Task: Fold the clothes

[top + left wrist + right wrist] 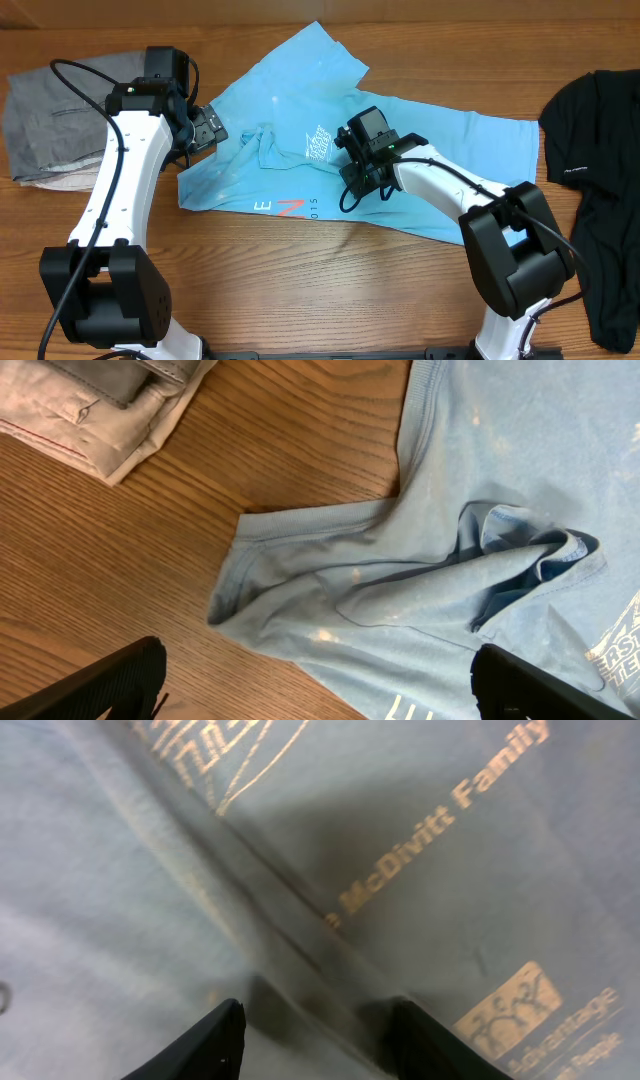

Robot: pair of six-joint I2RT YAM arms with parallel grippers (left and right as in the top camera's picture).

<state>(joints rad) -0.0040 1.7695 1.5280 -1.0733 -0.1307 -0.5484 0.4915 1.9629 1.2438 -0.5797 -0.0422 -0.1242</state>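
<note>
Currently: light blue T-shirt lies rumpled on desk. Left fingers wide apart near its sleeve. Right fingers apart, straddling a raised crease. Risk: pinching that ridge drags cloth and bunches it further.

One blue T-shirt, one grey garment and one black garment.

The T-shirt lies spread across the middle of the table; a folded garment sits to its left, apart; a loose garment lies at the right edge; the left gripper hangs over the shirt's left edge; the right gripper straddles a crease at its middle.
</note>
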